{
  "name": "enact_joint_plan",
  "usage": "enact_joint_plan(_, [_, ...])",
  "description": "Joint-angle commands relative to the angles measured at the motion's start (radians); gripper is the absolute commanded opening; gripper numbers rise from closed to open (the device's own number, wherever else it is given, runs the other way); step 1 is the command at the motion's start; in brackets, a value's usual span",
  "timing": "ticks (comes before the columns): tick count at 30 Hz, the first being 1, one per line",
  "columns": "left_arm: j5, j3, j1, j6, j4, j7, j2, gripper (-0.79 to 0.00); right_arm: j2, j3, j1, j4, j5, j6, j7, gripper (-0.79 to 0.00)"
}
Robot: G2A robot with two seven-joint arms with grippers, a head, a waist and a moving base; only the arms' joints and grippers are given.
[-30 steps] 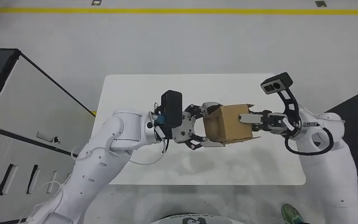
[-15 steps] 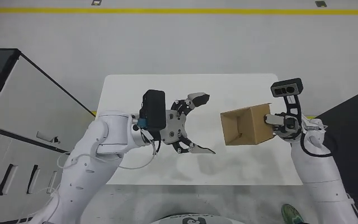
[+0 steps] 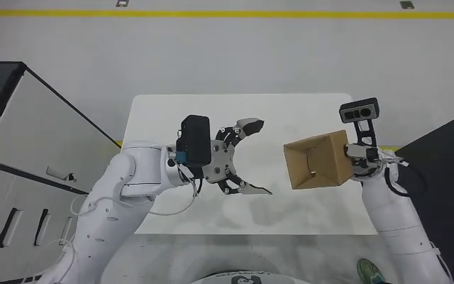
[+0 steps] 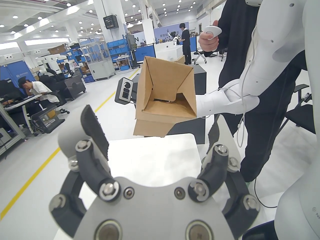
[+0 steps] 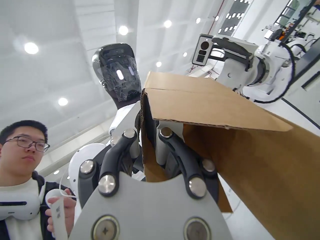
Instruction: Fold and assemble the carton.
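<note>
The brown carton [image 3: 318, 160] hangs in the air over the right end of the white table [image 3: 213, 113], its open mouth turned toward the left arm. My right gripper [image 3: 350, 152] is shut on the carton's far wall; in the right wrist view the right gripper [image 5: 147, 136] has its fingers [image 5: 165, 136] pinching a cardboard flap of the carton [image 5: 225, 116]. My left gripper [image 3: 250, 157] stands open over the table's middle, apart from the carton, with nothing between its fingers. In the left wrist view the left gripper [image 4: 151, 118] faces the carton [image 4: 166, 96] and its hollow inside.
A light grey cabinet [image 3: 14, 78] stands off the table's left side, and a black surface [image 3: 436, 142] lies beyond its right edge. A yellow line [image 3: 227, 13] runs across the floor at the back.
My left gripper let go of the carton and drew back to the left, staying open. My right gripper carried the carton to the right and turned its mouth more toward the left arm.
</note>
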Motion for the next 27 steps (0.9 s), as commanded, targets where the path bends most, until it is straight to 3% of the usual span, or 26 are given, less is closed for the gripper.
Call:
enact_joint_plan(1, [0.000,0.000,0.000,0.000,0.000,0.000,0.000,0.000,-0.003,-0.012,0.004,0.006,0.030,0.003,0.000,-0.785])
enact_joint_plan(27, [0.000,0.000,0.000,0.000,0.000,0.000,0.000,0.000,-0.023,-0.123,0.065,0.010,0.123,0.006,0.000,-0.785])
